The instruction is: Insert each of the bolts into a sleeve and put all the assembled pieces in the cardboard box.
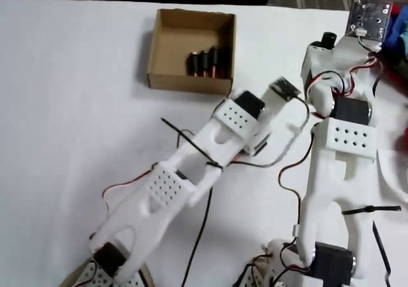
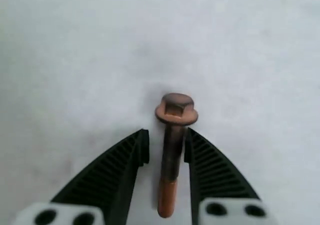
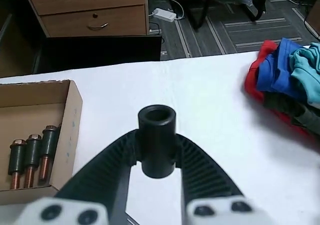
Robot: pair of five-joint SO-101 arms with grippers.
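Copper-coloured bolt [image 2: 172, 150], flanged hex head pointing away from the wrist, shank sitting between the left claw's [image 2: 166, 145] fingers. The claw is only narrowly apart: one finger touches the shank, the other shows a slim gap. Whether the bolt rests on the white table [image 2: 75, 45] is hard to say. The right claw [image 3: 156, 152] pinches a black sleeve [image 3: 156, 140] upright, bore open. Off to the side is the cardboard box [image 3: 70, 115], cut off at the edge, holding three assembled pieces [image 3: 31, 157].
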